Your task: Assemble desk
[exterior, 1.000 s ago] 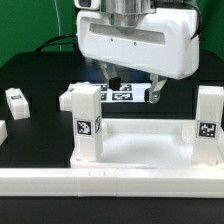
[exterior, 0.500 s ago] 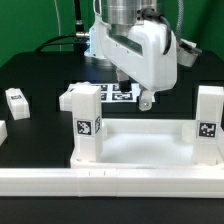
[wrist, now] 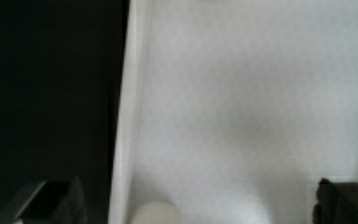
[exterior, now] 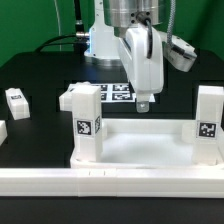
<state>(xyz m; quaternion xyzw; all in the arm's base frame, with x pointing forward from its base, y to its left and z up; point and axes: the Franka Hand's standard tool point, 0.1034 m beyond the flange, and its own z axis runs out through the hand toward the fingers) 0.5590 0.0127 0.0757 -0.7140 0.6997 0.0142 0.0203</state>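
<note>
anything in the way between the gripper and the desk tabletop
Nothing visible. The open gripper hangs near the far side of the tabletop; the wrist view shows mostly white surface between its fingers. One upright leg and another stand off to the sides.

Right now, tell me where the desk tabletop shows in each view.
Exterior view: the tabletop lies in the lower middle-right, between the two upright legs.
Wrist view: the tabletop, apparently, is the white expanse filling most of the picture.
Shared landmark: the black table, seen in the wrist view as the dark strip along the white edge.
</note>
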